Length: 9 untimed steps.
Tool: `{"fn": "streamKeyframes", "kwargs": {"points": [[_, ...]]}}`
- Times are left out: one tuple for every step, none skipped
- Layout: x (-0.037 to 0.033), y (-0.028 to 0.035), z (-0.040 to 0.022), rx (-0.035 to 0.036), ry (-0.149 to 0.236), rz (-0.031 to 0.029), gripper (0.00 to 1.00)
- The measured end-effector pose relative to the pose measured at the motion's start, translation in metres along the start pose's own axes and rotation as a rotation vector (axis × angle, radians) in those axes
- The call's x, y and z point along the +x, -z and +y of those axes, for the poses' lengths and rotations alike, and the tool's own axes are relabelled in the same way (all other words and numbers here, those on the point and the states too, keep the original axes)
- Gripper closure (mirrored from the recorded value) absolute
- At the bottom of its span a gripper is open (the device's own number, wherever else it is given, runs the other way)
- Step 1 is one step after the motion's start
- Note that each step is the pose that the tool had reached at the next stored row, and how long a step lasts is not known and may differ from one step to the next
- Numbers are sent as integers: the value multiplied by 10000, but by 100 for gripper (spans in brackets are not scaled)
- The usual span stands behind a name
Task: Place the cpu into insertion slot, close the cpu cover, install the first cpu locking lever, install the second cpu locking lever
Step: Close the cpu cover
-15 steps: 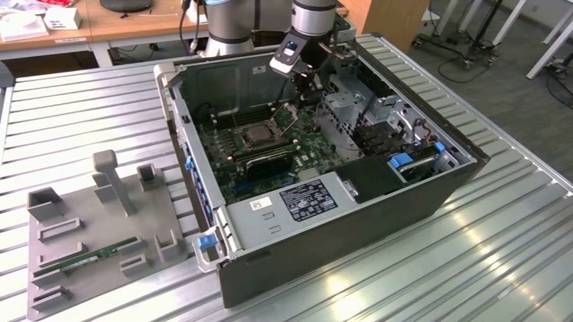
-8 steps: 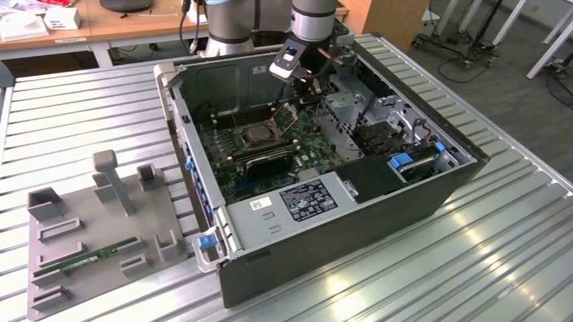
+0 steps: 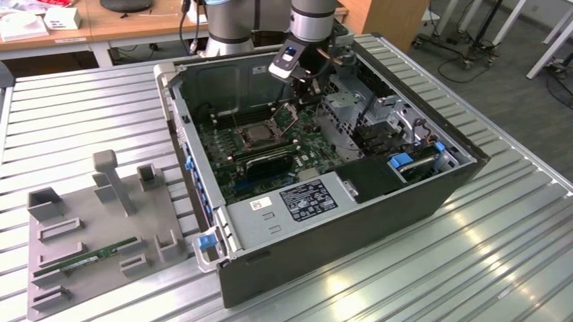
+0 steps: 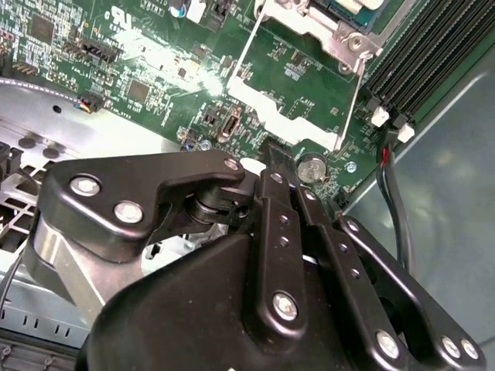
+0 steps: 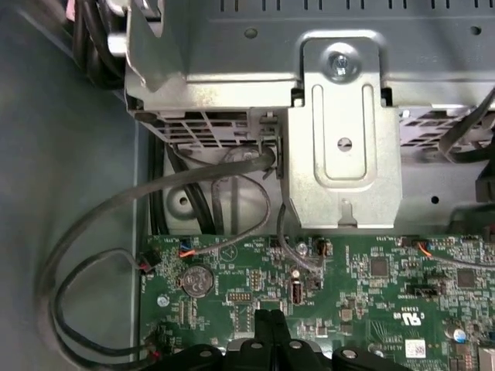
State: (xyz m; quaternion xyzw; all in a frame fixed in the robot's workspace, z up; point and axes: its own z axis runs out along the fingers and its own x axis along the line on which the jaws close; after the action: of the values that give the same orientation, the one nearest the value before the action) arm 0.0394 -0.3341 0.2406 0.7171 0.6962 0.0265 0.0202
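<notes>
I see the gripper (image 3: pixel 302 94) low inside the open computer case (image 3: pixel 340 248), jaws pressed together with nothing pinched between them; I judge that closed tip is meant as a narrow pusher rather than a grasp. The fingertips (image 5: pixel 259 328) hover just above the green motherboard (image 5: pixel 371 286), near the socket's edge. The cpu (image 3: pixel 256 134) sits in its socket, its grey top facing up, on the exterior view's left of the gripper and apart from it, so I take the placing as done. In the second wrist view the cpu cover (image 4: pixel 334 23) stands raised open, off the socket. One wire lever (image 4: pixel 244 46) and a second wire lever (image 4: pixel 353 97) run towards the gripper; I cannot tell if either is latched.
</notes>
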Motion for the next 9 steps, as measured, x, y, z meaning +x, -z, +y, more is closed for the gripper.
{"fn": "streamKeyframes", "kwargs": {"points": [[0,1,-18,0,0,-1,89],[-1,1,-36,0,0,-1,89],[-2,1,-56,0,1,-1,89],[-2,2,-78,0,0,-2,89],[-3,2,-100,0,0,-2,89],[-4,2,-120,0,0,-1,89],[-4,3,-141,1,0,-3,89],[-5,3,-165,0,1,-2,89],[-6,4,-191,0,0,-1,89]]}}
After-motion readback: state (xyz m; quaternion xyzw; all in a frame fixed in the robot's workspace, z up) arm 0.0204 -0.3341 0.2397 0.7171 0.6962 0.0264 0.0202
